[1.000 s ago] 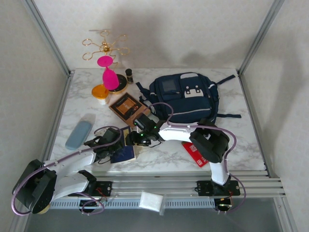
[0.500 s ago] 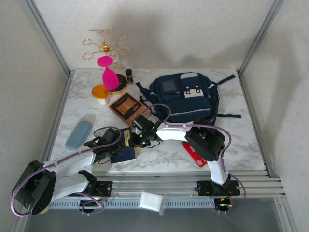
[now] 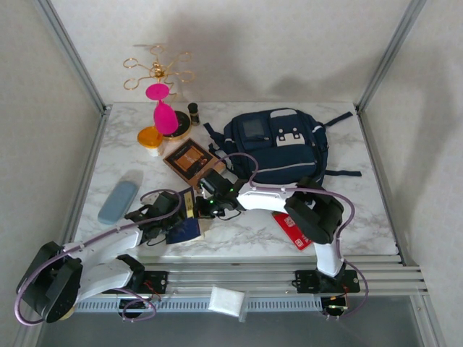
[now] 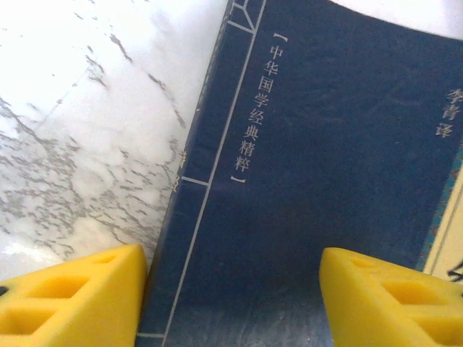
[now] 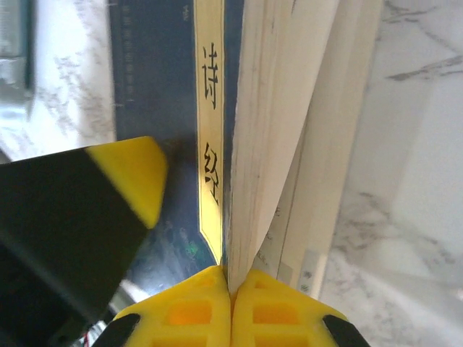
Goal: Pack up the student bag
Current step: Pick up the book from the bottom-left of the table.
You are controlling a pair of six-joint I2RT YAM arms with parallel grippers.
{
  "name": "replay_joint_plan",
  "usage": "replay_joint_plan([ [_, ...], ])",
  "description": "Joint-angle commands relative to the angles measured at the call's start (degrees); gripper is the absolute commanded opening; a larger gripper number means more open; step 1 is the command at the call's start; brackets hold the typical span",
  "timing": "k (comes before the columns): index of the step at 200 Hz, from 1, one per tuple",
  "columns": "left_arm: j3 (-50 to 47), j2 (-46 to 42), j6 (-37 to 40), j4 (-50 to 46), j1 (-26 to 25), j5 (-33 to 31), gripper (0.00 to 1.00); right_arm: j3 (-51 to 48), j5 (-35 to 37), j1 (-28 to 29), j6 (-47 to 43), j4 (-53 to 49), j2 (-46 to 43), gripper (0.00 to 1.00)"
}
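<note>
A: Found the backpack?

B: Found it. Spotted the backpack (image 3: 278, 144) lying flat on the far right-hand part of the table (image 3: 347, 210), front side up, straps spread out, well apart from both grippers.

A: Looked at the left gripper?

B: Looked closely. Caught the left gripper (image 4: 231, 303) low over a blue book (image 4: 325, 166) near the front edge of the table. Saw its yellow fingers (image 4: 72, 296) standing wide apart and closed on nothing: one just beside the spine, over bare marble, the other over the cover.

A: And the right gripper?

B: Met the right gripper (image 5: 231, 303) at the same book from the opposite side, fingertips pressed tight together. Followed the edge of the cream pages, slightly fanned, down to the seam between those tips. Saw a few leaves pinched there.

A: Noted the rest?

B: Noted a brown book (image 3: 189, 160) just beyond the grippers, between them and the backpack. Then a red booklet (image 3: 291, 230) near the front, beside the right arm's elbow, and a grey-blue case (image 3: 118, 201) off to the left. Farther back on the left, picked out an orange-lidded jar (image 3: 150, 137), a pink goblet (image 3: 163, 112), a small dark bottle (image 3: 193, 110) and a gold wire stand (image 3: 155, 69).
</note>
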Motion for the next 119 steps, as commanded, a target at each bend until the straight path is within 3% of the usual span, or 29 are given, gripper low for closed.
replay_joint_plan([
  [1, 1.78, -2.6, -3.18, -3.52, -1.02, 2.31, 0.68, -1.51, -0.62, 0.66, -0.06, 3.0, -4.89, 0.0],
  [67, 12.96, -11.22, 0.1, -12.52, 0.15, 1.07, 0.82, -4.91, -2.15, -1.08, 0.92, 5.79, -16.47, 0.0],
  [119, 20.6, -12.56, 4.28, -11.39, 1.38, 8.04, 0.87, -7.56, -6.47, -7.21, 0.15, 4.6, -27.16, 0.0],
])
